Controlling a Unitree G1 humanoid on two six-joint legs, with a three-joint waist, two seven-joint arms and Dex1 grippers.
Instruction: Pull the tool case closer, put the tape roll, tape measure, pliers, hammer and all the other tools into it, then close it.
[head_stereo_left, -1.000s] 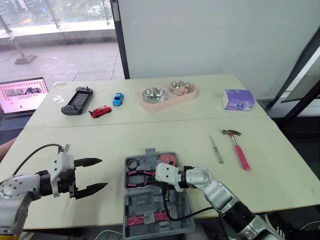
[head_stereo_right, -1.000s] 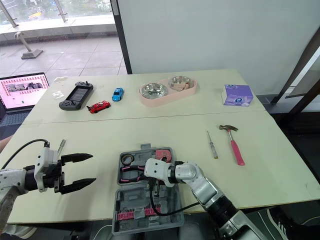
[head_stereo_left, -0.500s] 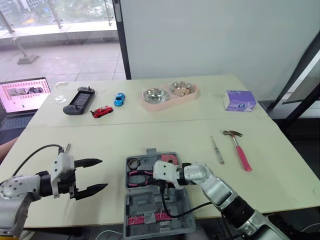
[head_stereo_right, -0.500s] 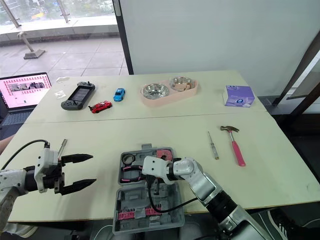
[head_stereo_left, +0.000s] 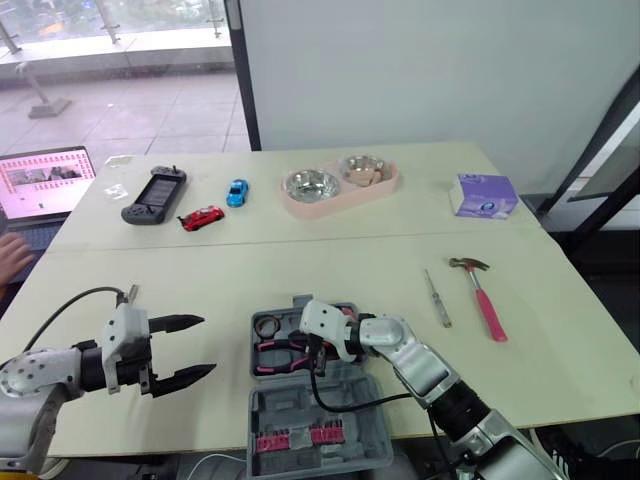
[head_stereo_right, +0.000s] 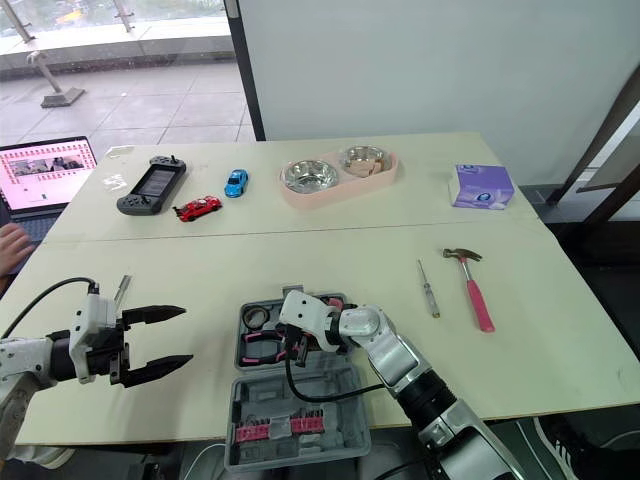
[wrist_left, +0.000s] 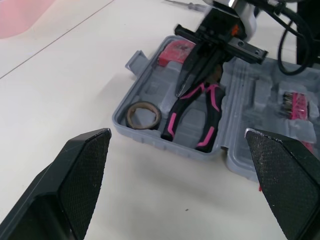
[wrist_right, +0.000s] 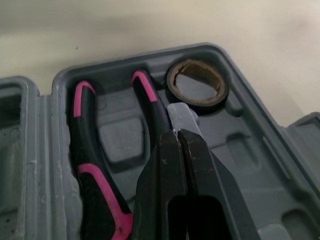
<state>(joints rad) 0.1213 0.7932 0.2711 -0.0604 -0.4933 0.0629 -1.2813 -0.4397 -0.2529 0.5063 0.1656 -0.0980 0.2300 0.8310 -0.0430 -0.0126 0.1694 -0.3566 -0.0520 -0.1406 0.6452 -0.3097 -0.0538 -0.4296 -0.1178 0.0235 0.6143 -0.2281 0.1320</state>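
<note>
Two black fingers of my right gripper (wrist_right: 177, 134) are pressing tip to tip over the pink-and-black-handled pliers (wrist_right: 85, 165), which are lying in the open grey plastic tool case (head_stereo_left: 290, 410) at lower centre. My left gripper (head_stereo_left: 207, 346) is hovering spread wide at lower left.

The right pincer (wrist_right: 176, 132) has swung left and away from the robot. It is off the lid half and over the pink-handled black pliers (wrist_right: 90, 175) in the open grey plastic tool case (wrist_right: 120, 135), fingertips together. A person's hand (head_stereo_left: 12, 255) has come in beside the laptop (head_stereo_left: 45, 180).
</note>
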